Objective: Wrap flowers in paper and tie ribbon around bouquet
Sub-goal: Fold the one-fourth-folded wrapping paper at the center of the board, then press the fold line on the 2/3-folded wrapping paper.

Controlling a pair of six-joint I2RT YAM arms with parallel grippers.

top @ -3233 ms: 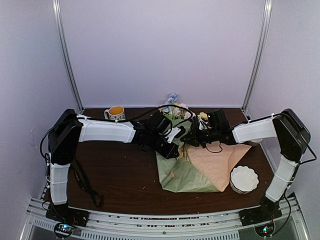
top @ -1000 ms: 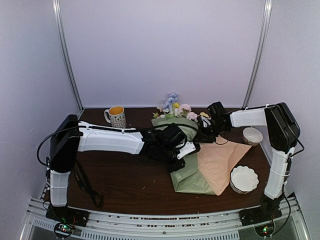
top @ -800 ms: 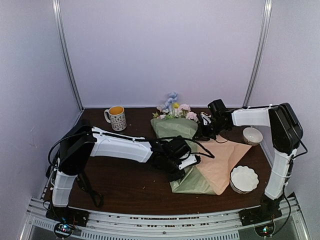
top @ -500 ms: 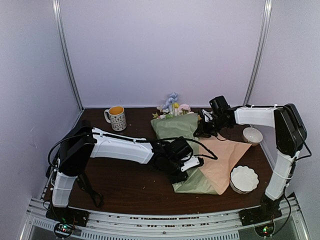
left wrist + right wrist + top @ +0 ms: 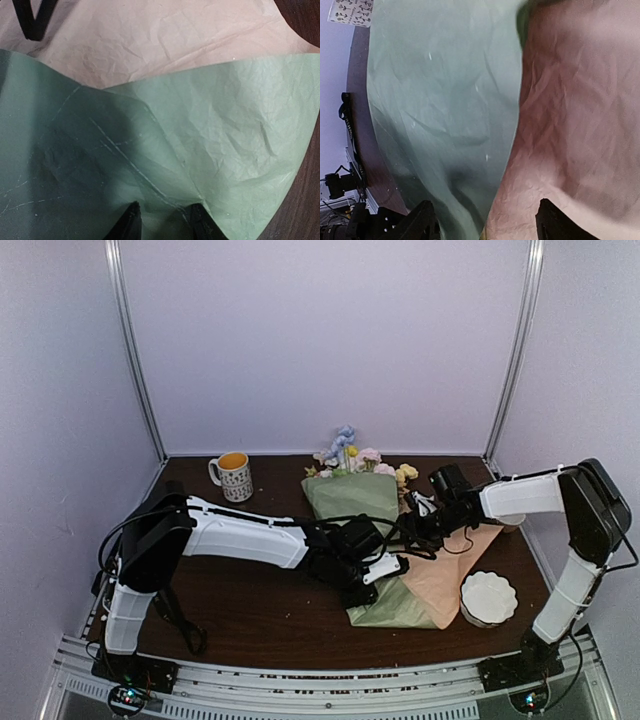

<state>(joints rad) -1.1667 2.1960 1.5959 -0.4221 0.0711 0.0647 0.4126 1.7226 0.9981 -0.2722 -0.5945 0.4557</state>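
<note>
Your top view looks down from above and behind the arm bases [image 5: 135, 672] and takes in the whole desk [image 5: 250, 610]. Both your wrist views sit very close over the paper [image 5: 225, 125], facing onto it. All three views share that green-and-peach sheet.

right pincer [image 5: 424, 527] opened and drawn off the flowers [image 5: 352, 454] towards the table's [image 5: 250, 612] near edge, left pincer [image 5: 382, 570] nearer too, green side of the paper [image 5: 352, 496] folded over the stems

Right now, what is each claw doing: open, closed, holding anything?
Left claw: partly open, tips resting on the green side of the paper; no clear grip.
Right claw: wide open over the paper, holding nothing.
</note>
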